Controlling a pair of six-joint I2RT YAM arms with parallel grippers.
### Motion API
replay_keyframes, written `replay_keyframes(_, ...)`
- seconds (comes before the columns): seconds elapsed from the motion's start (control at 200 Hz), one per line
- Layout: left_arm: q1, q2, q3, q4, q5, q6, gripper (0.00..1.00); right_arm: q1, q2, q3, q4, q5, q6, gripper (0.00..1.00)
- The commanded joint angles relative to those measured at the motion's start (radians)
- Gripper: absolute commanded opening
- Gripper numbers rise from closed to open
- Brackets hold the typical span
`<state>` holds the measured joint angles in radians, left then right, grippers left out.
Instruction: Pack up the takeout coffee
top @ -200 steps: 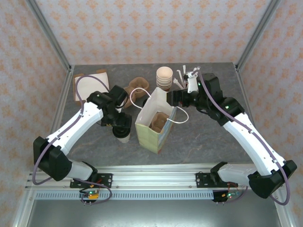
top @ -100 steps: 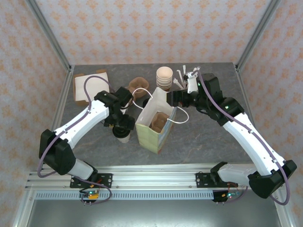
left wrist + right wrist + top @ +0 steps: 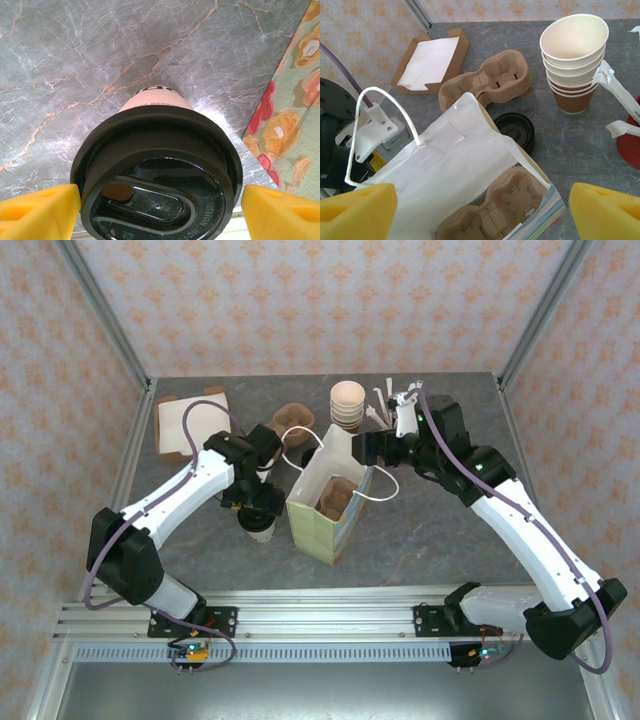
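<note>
Though half hidden, takeout coffee (image 3: 159,142) inside open left end effector (image 3: 160,210), contact unclear; right end effector (image 3: 482,212) open.

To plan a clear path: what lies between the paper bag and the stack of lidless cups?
A loose black lid lies flat on the table between the paper bag and the stack of lidless cups, as the right wrist view shows.

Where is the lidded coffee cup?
Top view: the cup stands on the table just left of the bag, between the left arm's open fingers.
</note>
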<state>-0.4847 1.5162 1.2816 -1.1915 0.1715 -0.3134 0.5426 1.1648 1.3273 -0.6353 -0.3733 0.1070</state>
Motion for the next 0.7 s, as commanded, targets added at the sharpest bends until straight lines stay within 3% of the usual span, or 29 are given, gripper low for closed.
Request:
replay_keyframes(0.0,-0.009,0.006,-0.013,-0.013,-0.035,0.020,0.84,0.003,-0.004,-0.013,0.019,0.010,-0.007,0.90)
replay_keyframes(0.696,-0.010,0.015,-0.028,-0.004,-0.023,0.029,0.79,0.002,-0.005,-0.026,0.023,0.010,0.001,0.90)
